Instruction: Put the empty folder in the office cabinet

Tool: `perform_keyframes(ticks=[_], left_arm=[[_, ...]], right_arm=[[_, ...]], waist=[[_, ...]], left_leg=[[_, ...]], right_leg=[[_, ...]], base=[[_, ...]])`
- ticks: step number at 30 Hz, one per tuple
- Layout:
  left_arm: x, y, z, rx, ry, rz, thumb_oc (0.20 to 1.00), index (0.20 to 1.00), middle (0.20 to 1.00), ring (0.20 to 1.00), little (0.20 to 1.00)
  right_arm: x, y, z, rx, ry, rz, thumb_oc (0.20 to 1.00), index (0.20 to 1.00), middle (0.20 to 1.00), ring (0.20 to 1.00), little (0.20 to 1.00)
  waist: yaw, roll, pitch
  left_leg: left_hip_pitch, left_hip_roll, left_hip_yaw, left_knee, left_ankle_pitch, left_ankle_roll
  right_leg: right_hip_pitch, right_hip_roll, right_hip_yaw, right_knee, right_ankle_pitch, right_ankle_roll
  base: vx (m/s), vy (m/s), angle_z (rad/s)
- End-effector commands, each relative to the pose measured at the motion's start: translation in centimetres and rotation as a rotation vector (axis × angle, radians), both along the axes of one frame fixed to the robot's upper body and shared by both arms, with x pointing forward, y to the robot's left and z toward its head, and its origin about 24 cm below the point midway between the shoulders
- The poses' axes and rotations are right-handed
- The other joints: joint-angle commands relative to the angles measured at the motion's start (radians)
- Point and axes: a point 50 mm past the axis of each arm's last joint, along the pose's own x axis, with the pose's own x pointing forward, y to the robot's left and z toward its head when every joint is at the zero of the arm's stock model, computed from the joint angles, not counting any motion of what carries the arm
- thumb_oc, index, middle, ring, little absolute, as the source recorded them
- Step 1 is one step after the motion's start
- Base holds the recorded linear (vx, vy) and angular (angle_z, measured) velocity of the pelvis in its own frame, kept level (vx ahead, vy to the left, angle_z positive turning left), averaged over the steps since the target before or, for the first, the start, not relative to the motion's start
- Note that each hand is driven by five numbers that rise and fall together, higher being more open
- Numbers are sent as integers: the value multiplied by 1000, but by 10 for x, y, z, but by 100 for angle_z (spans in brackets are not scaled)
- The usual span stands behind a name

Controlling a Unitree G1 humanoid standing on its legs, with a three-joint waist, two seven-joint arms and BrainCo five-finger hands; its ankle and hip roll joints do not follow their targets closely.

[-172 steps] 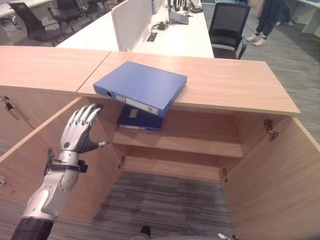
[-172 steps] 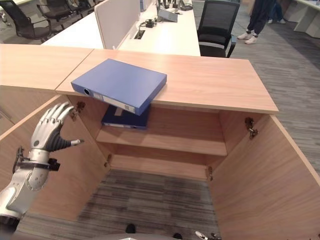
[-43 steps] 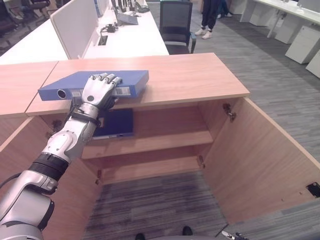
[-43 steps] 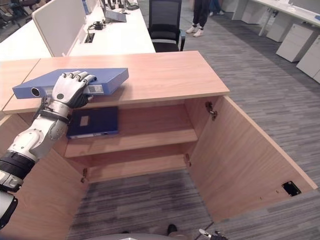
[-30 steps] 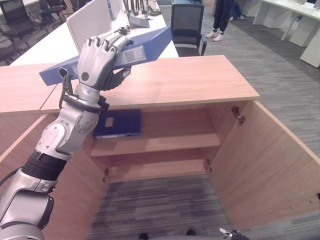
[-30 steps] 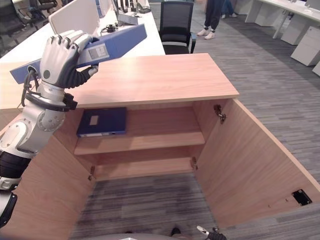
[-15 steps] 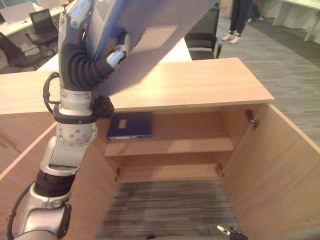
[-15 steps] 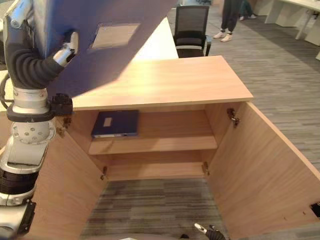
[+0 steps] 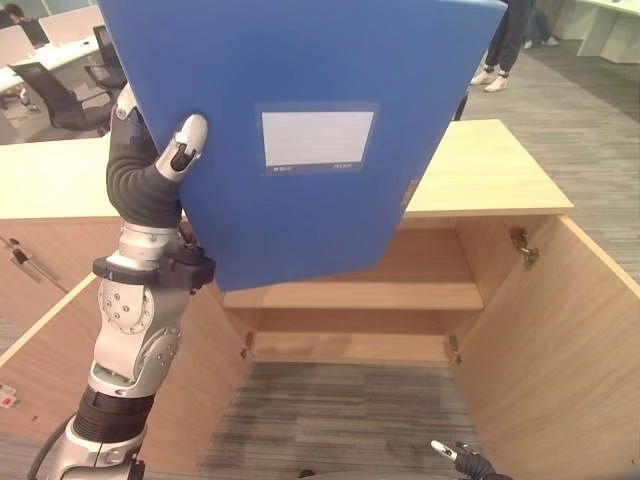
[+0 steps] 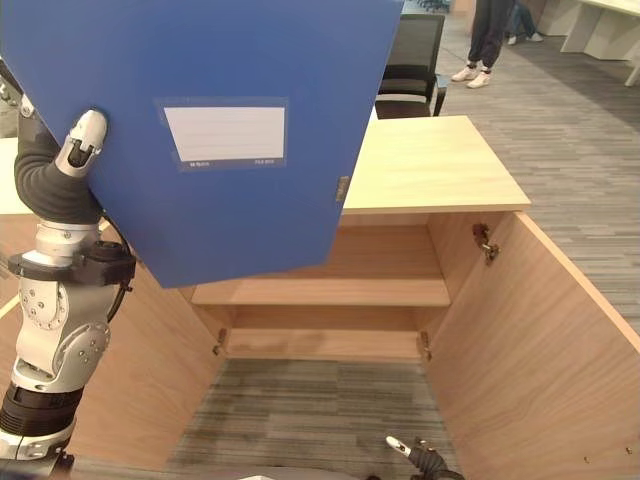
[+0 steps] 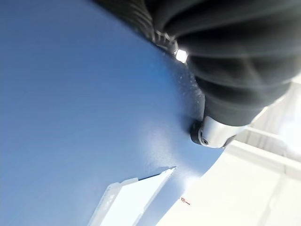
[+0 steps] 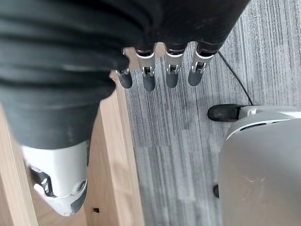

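I have the blue folder (image 9: 300,130) raised upright close to the head cam, its broad labelled face toward me, held above the open office cabinet (image 9: 520,330). Left robot hand (image 9: 150,170) is clamped on the folder's left edge, thumb (image 9: 186,138) pressed on the front face; the other fingers are behind it, not visible. Left wrist view confirms thumb contact on the blue cover.

Change vs 0.5 s ago: the folder was tilted w/ its lower face sloping over the surface (image 9: 490,170); now it stands nearly vertical and hides the left part of the upper shelf (image 9: 400,295), incl. the dark folder seen lying there before.

Right robot hand (image 12: 160,70) hangs by the cabinet door's edge over the carpet, fingers straight and relaxed, holding nothing.
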Motion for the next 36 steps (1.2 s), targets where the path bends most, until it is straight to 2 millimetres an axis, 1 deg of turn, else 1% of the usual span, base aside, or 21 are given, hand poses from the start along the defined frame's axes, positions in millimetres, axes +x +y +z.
perform_keyframes(ticks=[1,3,4,5,6,7,8,9,10,11,14,16,17,18,23,24,25,26,27,31,36], left_arm=[[-5,7,22,-62,-94,-48,200,200,200,200,200],[-5,9,15,-61,-52,-46,200,200,200,200,200],[-5,9,14,-62,-50,-46,200,200,200,200,200],[-5,11,9,-63,-26,-44,200,200,200,200,200],[-4,10,2,-74,12,-48,200,200,200,200,200],[-4,13,-6,-79,57,-44,200,200,200,200,200],[-4,13,-6,-79,58,-44,200,200,200,200,200],[-3,15,-13,-80,90,-35,200,200,200,200,200],[-4,16,-14,-76,98,-28,200,200,200,200,200],[-3,20,-17,-71,116,-12,200,200,200,200,200],[-4,21,-25,-58,150,-1,200,200,200,200,200],[-5,22,-27,-58,158,-2,200,200,200,200,200],[-5,23,-31,-55,176,6,200,200,200,200,200],[-5,23,-31,-55,177,6,200,200,200,200,200],[-6,30,-41,-38,222,42,200,200,200,200,200],[-6,30,-42,-38,223,42,200,200,200,200,200],[-6,30,-44,-35,234,46,200,200,200,200,200],[-6,30,-47,-31,242,45,200,200,200,200,200],[-5,29,-48,-30,249,43,200,200,200,200,200],[-3,26,-49,-26,249,33,200,200,200,200,200],[1,19,-49,-21,244,7,200,200,200,200,200]], right_arm=[[38,15,8,40,-109,73,1000,1000,1000,1000,1000],[56,19,16,55,-196,97,1000,1000,1000,1000,1000],[55,19,16,55,-194,97,1000,1000,1000,1000,1000],[65,21,24,72,-259,103,1000,1000,1000,1000,1000],[89,25,43,111,-406,100,1000,1000,1000,1000,1000],[110,26,70,132,-568,125,1000,1000,1000,1000,1000],[110,26,70,132,-567,125,1000,1000,1000,1000,1000],[126,29,98,167,-719,145,1000,1000,1000,1000,1000],[132,31,111,186,-782,167,1000,1000,1000,1000,1000],[143,36,142,233,-920,223,1000,1000,1000,1000,1000],[151,42,181,300,-1079,318,1000,1000,1000,1000,1000],[151,43,188,314,-1102,325,1000,1000,1000,1000,1000],[153,47,200,336,-1145,366,1000,1000,1000,1000,1000],[152,47,200,336,-1144,366,1000,1000,1000,1000,1000],[153,60,226,397,-1229,468,1000,1000,1000,1000,1000],[153,60,226,397,-1227,468,1000,1000,1000,1000,1000],[153,63,232,418,-1248,485,1000,1000,1000,1000,1000],[154,66,230,431,-1241,488,1000,1000,1000,1000,1000],[153,70,230,455,-1237,496,1000,1000,1000,1000,1000],[152,79,234,514,-1245,524,1000,1000,1000,1000,1000],[156,91,246,575,-1291,556,1000,1000,1000,1000,1000]], waist=[[8,-39,38],[9,-41,39],[9,-42,38],[9,-43,39],[9,-44,42],[7,-46,40],[7,-46,40],[5,-47,41],[3,-46,42],[1,-48,40],[-3,-52,37],[-4,-51,34],[-5,-53,32],[-6,-52,33],[-6,-55,30],[-6,-55,28],[-6,-55,27],[-6,-55,28],[-7,-56,27],[-7,-58,26],[-8,-60,23]], left_leg=[[29,17,-8,16,-77,-22],[28,18,-8,16,-77,-22],[35,18,-9,16,-89,-23],[35,18,-10,16,-89,-23],[29,20,-9,16,-77,-22],[34,20,-6,16,-88,-22],[36,20,-6,16,-89,-22],[34,21,-4,16,-88,-21],[29,21,-3,16,-76,-20],[36,21,-2,16,-89,-19],[32,21,3,16,-78,-18],[40,21,2,16,-91,-18],[39,22,4,16,-91,-17],[41,21,4,16,-92,-17],[36,23,8,16,-82,-15],[42,23,8,16,-94,-15],[42,23,8,16,-94,-15],[37,24,9,16,-82,-14],[42,24,7,16,-94,-14],[41,24,7,16,-93,-14],[38,24,8,16,-92,-15]], right_leg=[[31,-34,20,47,-107,55],[30,-34,21,48,-107,54],[38,-35,21,45,-117,56],[38,-35,21,45,-117,56],[30,-35,21,49,-107,55],[34,-35,23,49,-117,56],[35,-35,23,49,-118,56],[33,-36,23,49,-116,56],[26,-36,24,53,-107,55],[31,-37,26,52,-116,57],[22,-38,28,55,-107,55],[31,-38,28,53,-117,57],[29,-39,30,54,-116,57],[30,-39,30,54,-117,57],[21,-40,33,55,-107,55],[28,-40,33,52,-116,56],[28,-40,34,53,-116,56],[21,-41,35,54,-106,56],[26,-41,35,52,-115,56],[26,-41,34,53,-116,56],[24,-41,35,54,-116,56]], base=[[0,0,0],[18,1,1],[35,2,1],[0,0,0],[0,0,0],[0,0,0],[40,16,0],[-44,20,0],[-9,33,0],[-39,28,0],[0,0,0],[45,12,-2],[40,10,0],[-43,14,-1],[2,4,-1],[0,0,0],[0,0,0],[0,0,0],[0,0,0],[0,0,0],[0,0,0]])
